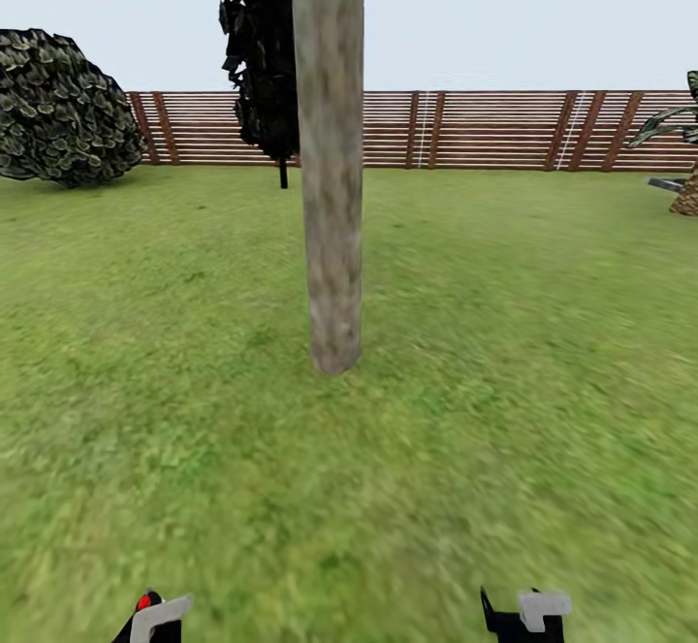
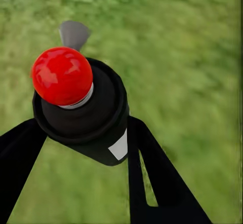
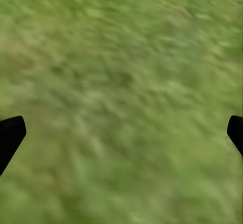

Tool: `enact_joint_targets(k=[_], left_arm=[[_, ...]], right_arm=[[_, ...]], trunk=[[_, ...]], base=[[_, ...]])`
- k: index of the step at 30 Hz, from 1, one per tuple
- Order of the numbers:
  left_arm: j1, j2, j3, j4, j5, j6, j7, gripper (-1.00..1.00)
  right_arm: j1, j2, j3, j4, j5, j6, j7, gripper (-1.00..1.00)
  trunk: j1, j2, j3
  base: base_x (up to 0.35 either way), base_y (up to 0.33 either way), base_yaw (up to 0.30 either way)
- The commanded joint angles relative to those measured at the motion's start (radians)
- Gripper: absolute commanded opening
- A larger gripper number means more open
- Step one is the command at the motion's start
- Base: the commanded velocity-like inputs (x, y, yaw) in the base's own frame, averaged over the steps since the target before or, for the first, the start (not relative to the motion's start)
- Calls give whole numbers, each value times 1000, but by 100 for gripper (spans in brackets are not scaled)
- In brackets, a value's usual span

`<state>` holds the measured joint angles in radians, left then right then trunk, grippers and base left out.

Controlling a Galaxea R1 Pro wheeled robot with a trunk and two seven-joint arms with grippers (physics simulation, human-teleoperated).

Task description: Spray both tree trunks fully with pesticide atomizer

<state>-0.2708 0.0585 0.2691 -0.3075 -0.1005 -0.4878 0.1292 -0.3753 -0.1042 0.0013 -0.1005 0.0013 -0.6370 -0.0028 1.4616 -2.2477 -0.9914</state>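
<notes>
One thick, mottled grey-beige tree trunk (image 1: 332, 187) rises from the lawn straight ahead, a short way in front of me; its leaves are above the picture and the second tree is out of view. In the left wrist view my left gripper (image 2: 86, 128) is shut on the pesticide atomizer (image 2: 98, 115), a dark bottle with a red cap, grey nozzle and small white label, held over grass. Its red cap shows at the head view's lower edge (image 1: 153, 612). My right gripper (image 3: 121, 133) is open over bare grass, its black fingertips (image 3: 10, 135) wide apart; it also shows low in the head view (image 1: 523, 616).
A narrow black cypress-like tree (image 1: 260, 51) stands behind the trunk, a round dark bush (image 1: 58, 110) at the far left, a short palm (image 1: 684, 177) at the right edge. The brown slat fence (image 1: 485, 129) closes the lawn (image 1: 504, 381) at the back.
</notes>
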Motion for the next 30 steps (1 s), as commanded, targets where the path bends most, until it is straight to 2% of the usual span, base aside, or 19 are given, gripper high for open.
enact_joint_targets(k=[1, 21, 30], left_arm=[[-1, 0, 3, 0, -10, -3, 6, -100], [1, 0, 4, -4, -11, -3, 6, -100], [1, 0, 4, -4, -10, -2, 6, -100]], right_arm=[[-1, 0, 0, 1, 0, -3, 0, 100], [-1, 9, 1, 1, 0, -3, 0, 100], [-1, 15, 2, 1, 0, -2, -2, 100]], trunk=[[0, 0, -1], [0, 0, -1], [0, 0, -1]], base=[[310, -128, 0], [294, -145, 0], [297, -28, 0]])
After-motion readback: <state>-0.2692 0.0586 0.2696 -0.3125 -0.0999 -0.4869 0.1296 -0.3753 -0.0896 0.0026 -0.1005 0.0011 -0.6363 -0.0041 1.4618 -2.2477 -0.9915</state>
